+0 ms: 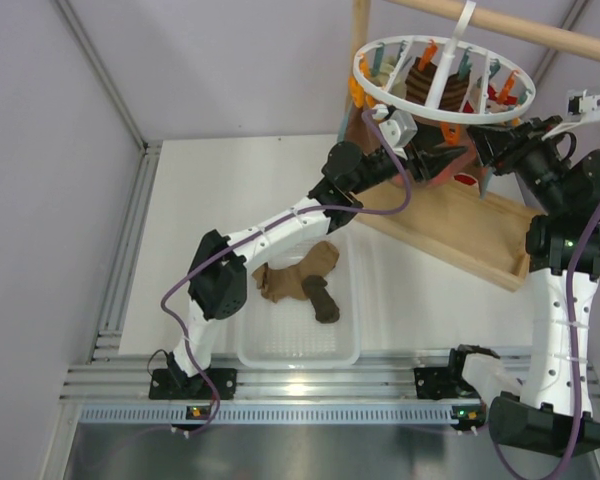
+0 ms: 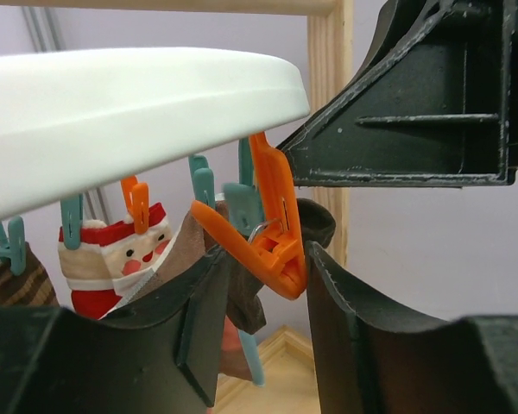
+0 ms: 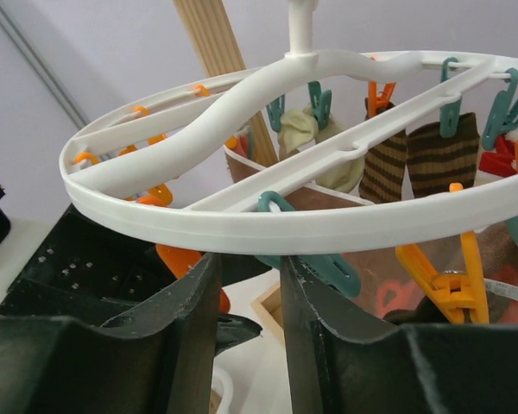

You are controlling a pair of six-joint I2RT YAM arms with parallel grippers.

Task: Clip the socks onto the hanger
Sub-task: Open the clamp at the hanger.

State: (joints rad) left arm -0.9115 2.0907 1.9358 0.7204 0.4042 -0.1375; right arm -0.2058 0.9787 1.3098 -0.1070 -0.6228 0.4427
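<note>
The white ring hanger (image 1: pixel 375 85) hangs at the back right, rimmed with orange and teal pegs. My left gripper (image 1: pixel 440 158) reaches up under its near rim. In the left wrist view its fingers (image 2: pixel 198 319) stand apart around an orange peg (image 2: pixel 276 246) and a dark brown sock (image 2: pixel 242 302). The sock lies against the left finger and the peg tip touches the right one. My right gripper (image 1: pixel 488 148) is just right of it. Its fingertips (image 3: pixel 203 285), a narrow gap between them, sit under the ring (image 3: pixel 268 220). A tan sock (image 1: pixel 295 275) and a dark sock (image 1: pixel 323 300) lie in the tray.
The white tray (image 1: pixel 280 350) sits near the arm bases. The wooden frame's rod (image 1: pixel 510 25) and base board (image 1: pixel 460 230) stand at the right. Striped socks (image 3: pixel 432 159) and a Santa-print sock (image 2: pixel 112 254) hang from other pegs. A teal peg (image 3: pixel 328 267) hangs behind my right fingers.
</note>
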